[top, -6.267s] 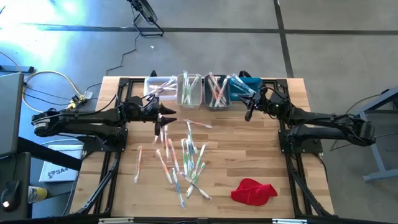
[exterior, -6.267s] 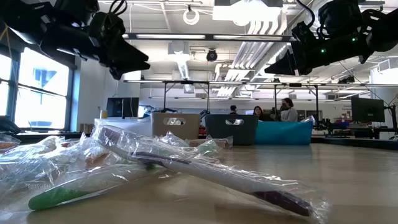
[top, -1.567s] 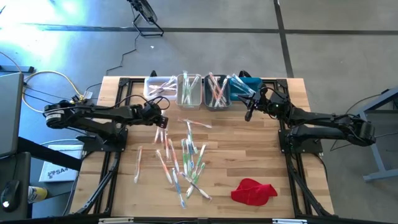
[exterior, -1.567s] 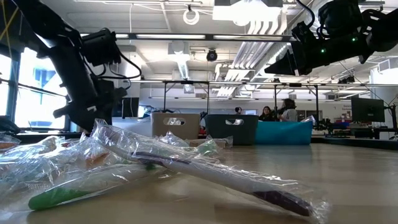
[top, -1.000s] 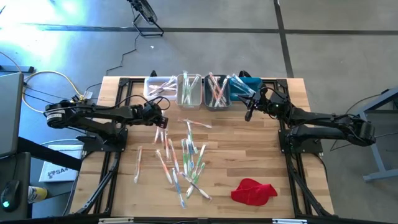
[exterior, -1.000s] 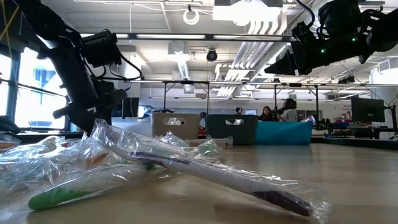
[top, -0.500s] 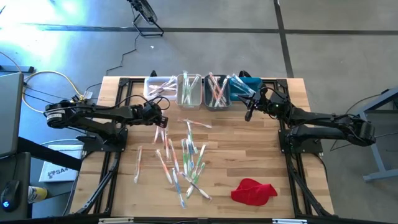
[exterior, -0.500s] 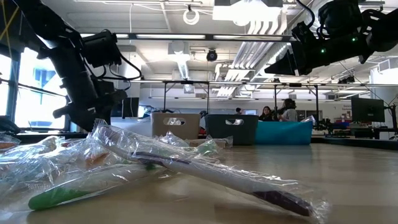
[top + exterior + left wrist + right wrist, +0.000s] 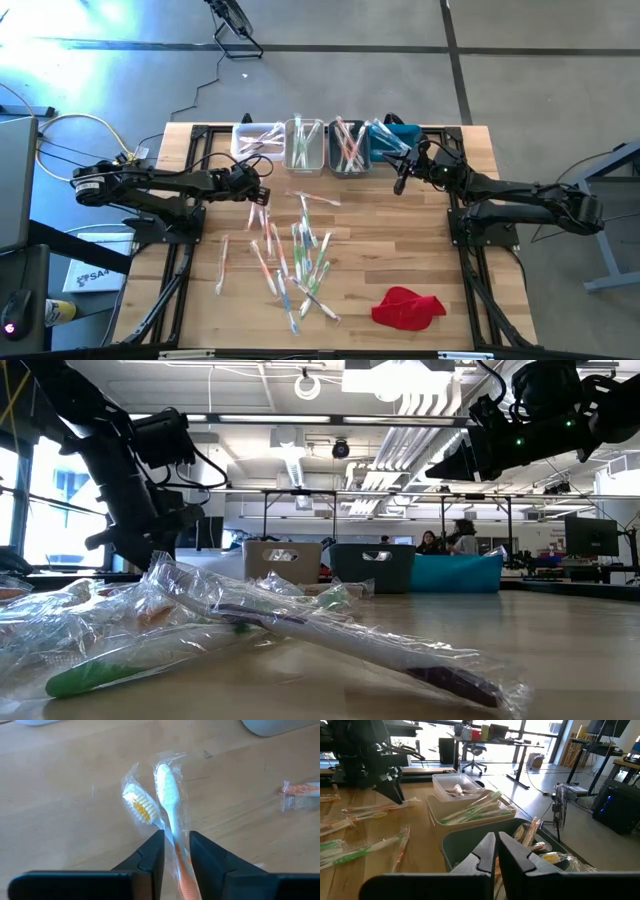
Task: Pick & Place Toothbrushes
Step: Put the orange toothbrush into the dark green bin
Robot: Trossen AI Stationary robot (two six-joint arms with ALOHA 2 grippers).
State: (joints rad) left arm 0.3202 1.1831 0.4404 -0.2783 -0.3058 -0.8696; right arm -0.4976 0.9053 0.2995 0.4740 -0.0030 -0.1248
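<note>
Several wrapped toothbrushes lie scattered flat on the wooden table, and a heap of them fills the near part of the low view. My left gripper is down at the table by the pile's far left end, closing on a white-headed, orange-handled toothbrush. A second brush with yellow-white bristles lies right beside it. My right gripper hangs shut and empty by the blue bin, high in the low view. My left gripper is about to pinch the orange-handled toothbrush between its two fingers at the neck below the white head, wrapper included. The fingers come from above, pointing down, one on each side of the stick. The brush lies flat on the table, its head sticking out past the fingertips.
Along the far edge stand a white bin, a beige bin, a grey bin and a blue bin, each holding toothbrushes. A red cloth lies near the right front. An orange brush lies apart.
</note>
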